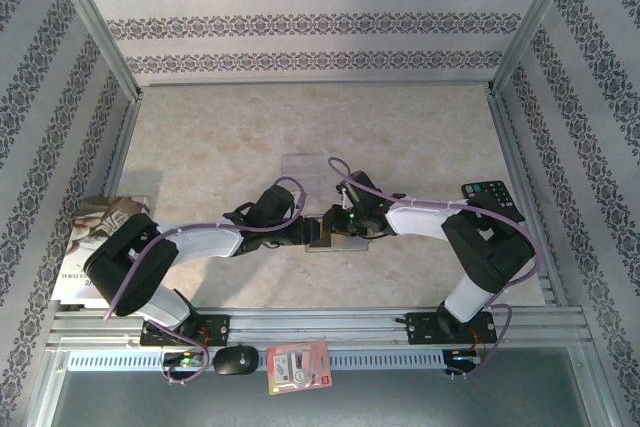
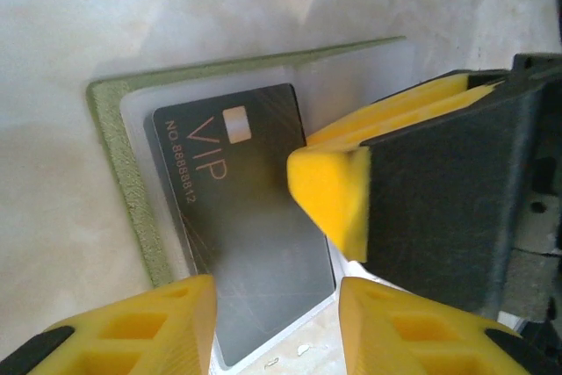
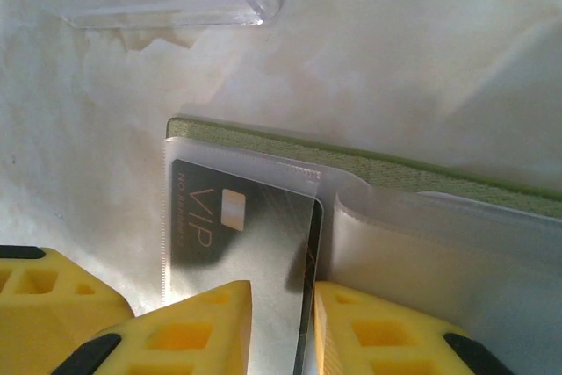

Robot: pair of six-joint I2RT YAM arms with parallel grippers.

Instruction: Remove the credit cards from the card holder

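Nearest us, a red-and-white packet and a black mouse sat on the front rail. A book lay at the left under the left arm and a black calculator at the right behind the right arm. Both arms met mid-table over the card holder, which lay open and flat, green border around pale clear pockets. The black card, marked VIP, lay on its pocket; whether it was inside the sleeve or on top of it, we couldn't tell. The left gripper had its jaws partly apart with the card's end between them, and we couldn't tell if it had a grip. The right gripper also had a narrow gap, straddling the card's long edge, and again we couldn't tell if it was pinching. Farther out, a clear plastic box lay on the table, apart from the holder.
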